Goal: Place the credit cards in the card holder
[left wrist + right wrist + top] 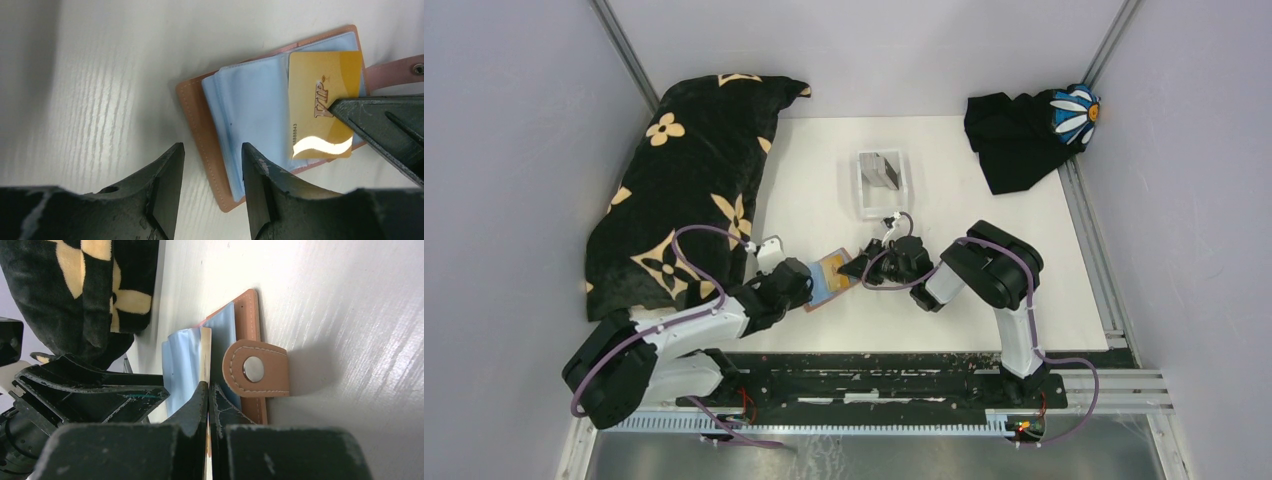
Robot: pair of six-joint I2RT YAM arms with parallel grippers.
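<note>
**Desk:** What does the cell look like?

**Operator:** Pale grey walls [514, 150] round a white counter [984, 270]. A black flowered cloth [689, 170] is heaped at the far left, and a black cloth with a daisy [1024, 130] sits at the far right. A small clear tray [882, 208] at the far middle has dark cards [884, 168] in it. The card holder [192, 107] lies open at the near middle, between my two arms.

**Desk:** Which step are you on?

**Operator:** Loading the gold card [320, 90], I'd say. My right claw [208, 395] is clamped on the card's right edge. The card lies over the blue plastic sleeves [250, 110]. I can't tell whether its edge has entered a sleeve. My left claw [212, 150] hangs over the holder's left side, jaws apart, with nothing between them.

**Desk:** And next?

**Operator:** As I judge it, I need to slide the card leftward, flat and low, into a sleeve mouth. The left claw should pin the leather so the holder doesn't skate, and then the right lets go. The cards in the tray are yet to be fetched.

**Desk:** Anything readable?

**Operator:** "VIP" on the gold card, above a white swoosh. There's a row of digits along one edge, too small for me to trust. The snap strap [255, 369] carries no lettering that I can see.
</note>
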